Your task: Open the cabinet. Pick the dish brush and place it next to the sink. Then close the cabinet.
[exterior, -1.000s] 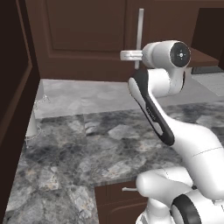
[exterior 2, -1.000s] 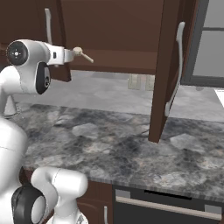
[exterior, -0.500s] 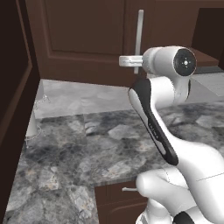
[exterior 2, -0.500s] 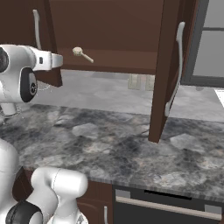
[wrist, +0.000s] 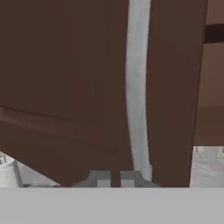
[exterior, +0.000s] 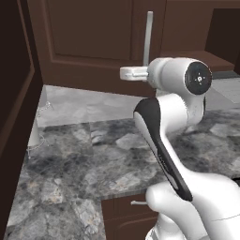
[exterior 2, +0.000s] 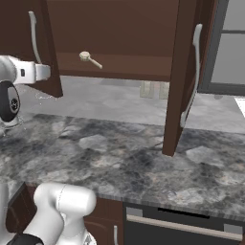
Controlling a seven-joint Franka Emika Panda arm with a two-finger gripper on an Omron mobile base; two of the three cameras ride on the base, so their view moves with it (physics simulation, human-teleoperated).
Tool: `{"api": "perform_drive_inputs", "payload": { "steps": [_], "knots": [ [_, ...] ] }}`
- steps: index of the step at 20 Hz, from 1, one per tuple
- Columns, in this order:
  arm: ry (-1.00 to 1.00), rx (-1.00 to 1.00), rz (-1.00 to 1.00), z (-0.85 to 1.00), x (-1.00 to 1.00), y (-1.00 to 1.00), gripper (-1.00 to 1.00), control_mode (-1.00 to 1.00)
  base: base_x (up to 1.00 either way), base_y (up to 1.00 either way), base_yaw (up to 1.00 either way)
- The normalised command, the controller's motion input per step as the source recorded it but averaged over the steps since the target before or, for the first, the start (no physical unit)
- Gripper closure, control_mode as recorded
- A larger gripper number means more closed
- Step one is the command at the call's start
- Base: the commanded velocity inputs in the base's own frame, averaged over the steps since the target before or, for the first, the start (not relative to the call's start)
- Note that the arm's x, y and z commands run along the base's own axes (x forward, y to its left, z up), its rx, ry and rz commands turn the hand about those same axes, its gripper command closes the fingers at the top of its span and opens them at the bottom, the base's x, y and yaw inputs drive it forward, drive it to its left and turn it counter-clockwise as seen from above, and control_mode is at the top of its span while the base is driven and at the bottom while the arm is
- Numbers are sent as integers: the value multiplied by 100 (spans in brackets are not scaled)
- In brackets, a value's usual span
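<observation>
Cabinet [exterior 2: 119, 38] doors open; gripper [wrist: 110, 177] nr handle [wrist: 138, 87].

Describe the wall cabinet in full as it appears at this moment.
The cabinet is dark brown panelled wood hung above the grey stone counter. Both doors stand swung out, each with a long vertical silver bar handle. A small brush-like item lies on the open shelf. The gripper sits at the left door's handle; contact cannot be told.

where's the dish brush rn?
In the right base view the dish brush lies on the shelf inside the open cabinet, toward its left side, above the counter.
</observation>
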Motion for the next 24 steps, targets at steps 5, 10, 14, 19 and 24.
{"api": "perform_drive_inputs", "payload": {
  "steps": [5, 10, 14, 19, 24],
  "knots": [
    [0, 0, 9, 7, -46, 51, 100, -100, 0, 0, 0],
    [2, 1, 0, 1, -26, -15, 100, -100, 0, 0, 0],
    [1, 9, -16, 0, -28, -62, -100, -100, 0, 0, 0],
    [0, 11, -9, 0, -11, -94, -100, -100, 0, 0, 0],
    [0, 16, -5, 0, -4, -69, -100, -100, 0, 0, 0]
  ]
}}
